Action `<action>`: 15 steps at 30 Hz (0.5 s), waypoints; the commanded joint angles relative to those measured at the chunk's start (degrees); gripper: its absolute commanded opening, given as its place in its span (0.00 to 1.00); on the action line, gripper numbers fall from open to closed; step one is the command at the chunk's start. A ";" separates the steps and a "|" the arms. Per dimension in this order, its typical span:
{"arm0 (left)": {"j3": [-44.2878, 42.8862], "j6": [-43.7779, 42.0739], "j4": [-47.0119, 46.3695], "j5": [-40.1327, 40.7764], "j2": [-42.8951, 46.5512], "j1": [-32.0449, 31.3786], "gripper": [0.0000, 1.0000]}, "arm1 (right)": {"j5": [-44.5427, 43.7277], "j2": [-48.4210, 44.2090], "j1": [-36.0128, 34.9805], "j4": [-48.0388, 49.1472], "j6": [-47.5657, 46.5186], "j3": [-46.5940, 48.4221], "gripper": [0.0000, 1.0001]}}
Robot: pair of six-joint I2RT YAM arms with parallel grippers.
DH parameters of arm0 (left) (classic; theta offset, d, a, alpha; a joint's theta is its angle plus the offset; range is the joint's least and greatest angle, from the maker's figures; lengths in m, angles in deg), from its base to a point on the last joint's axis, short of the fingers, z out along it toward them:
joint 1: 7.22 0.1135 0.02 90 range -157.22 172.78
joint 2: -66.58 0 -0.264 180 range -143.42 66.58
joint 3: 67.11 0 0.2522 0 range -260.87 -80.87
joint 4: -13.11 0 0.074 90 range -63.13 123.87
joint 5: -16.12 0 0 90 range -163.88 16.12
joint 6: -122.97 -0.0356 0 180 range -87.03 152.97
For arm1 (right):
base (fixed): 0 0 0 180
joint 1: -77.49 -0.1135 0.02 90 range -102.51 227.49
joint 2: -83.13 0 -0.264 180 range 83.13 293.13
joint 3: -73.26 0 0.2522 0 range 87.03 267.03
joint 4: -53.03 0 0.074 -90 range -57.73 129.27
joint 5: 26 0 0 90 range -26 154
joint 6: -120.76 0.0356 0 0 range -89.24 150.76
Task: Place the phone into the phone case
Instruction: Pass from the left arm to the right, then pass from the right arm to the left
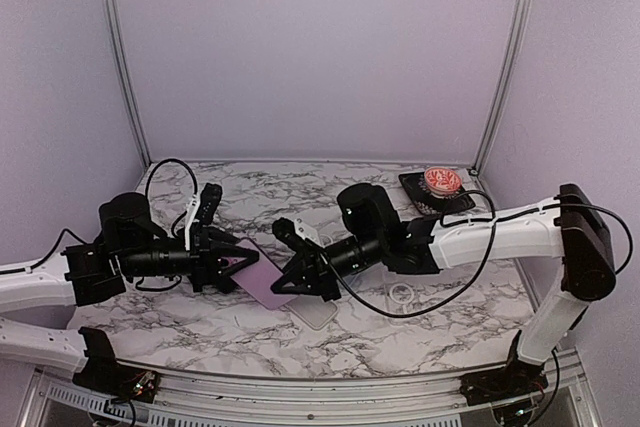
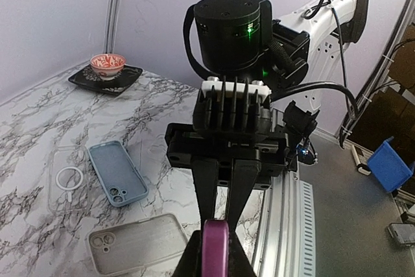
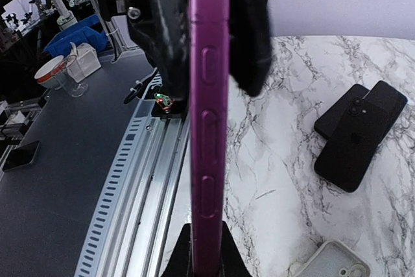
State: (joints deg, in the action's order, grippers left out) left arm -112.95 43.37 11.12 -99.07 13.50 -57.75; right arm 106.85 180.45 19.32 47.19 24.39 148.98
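A purple phone case is held upright well above the table between both arms. My left gripper is opening at its left end and my right gripper is shut on its right end. In the left wrist view the case shows edge-on between my left fingers, with the right gripper's fingers clamped on its far end. In the right wrist view its edge with side buttons runs up to the left gripper. I cannot tell whether a phone sits inside. Two black phones lie overlapping on the marble.
A blue case, a clear case and a clear case with a ring lie on the marble table. The clear case lies below my right gripper. A red bowl on a black tray stands back right.
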 commanded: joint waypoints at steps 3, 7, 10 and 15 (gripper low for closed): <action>1.02 4.96 -5.25 22.61 3.30 -0.84 0.97 | -18.72 -5.26 0.21 6.84 4.47 0.80 0.00; 1.12 12.09 -5.75 43.44 6.42 -0.89 0.99 | -53.77 -4.28 -3.68 4.31 2.20 5.45 0.00; -0.37 15.09 -7.67 46.61 4.85 -0.99 0.99 | -78.26 0.48 -9.01 10.94 -7.20 9.67 0.00; -4.25 21.44 -8.41 43.97 0.17 -1.05 0.99 | -102.08 9.21 -12.61 48.32 -41.05 9.33 0.00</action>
State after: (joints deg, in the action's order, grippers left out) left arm -113.84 58.38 5.66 -58.38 15.94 -58.49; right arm 32.29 184.79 8.87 63.50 10.71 156.80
